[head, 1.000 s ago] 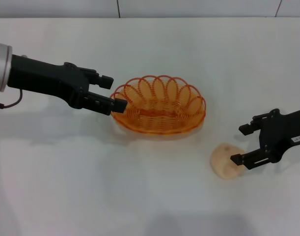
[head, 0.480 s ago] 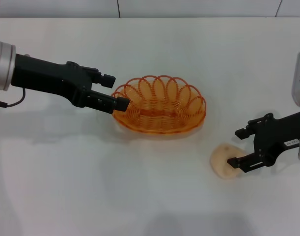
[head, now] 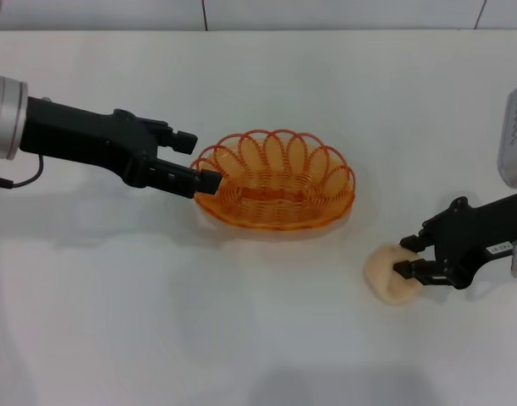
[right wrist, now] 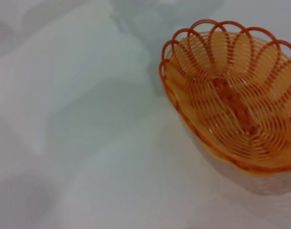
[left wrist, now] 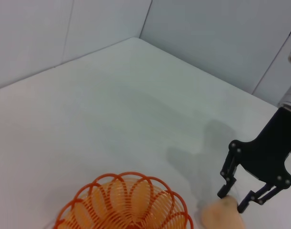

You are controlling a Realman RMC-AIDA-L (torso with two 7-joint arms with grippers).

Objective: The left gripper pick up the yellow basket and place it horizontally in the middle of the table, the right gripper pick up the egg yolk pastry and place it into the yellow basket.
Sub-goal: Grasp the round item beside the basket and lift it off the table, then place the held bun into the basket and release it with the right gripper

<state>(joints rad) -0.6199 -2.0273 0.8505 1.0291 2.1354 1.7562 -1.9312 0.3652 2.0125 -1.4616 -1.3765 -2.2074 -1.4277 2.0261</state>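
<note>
Nearest the robot, the egg yolk pastry [head: 392, 272] sits on the white table [head: 241, 338], a small pale round bun. The right gripper [head: 407, 256] reaches it from the right, its two fingers closing around the bun's right side. Farther back and to the left lies the yellow basket [head: 275, 179], long side across the table. The left gripper [head: 197, 161] sits with spread fingers at its left rim.
</note>
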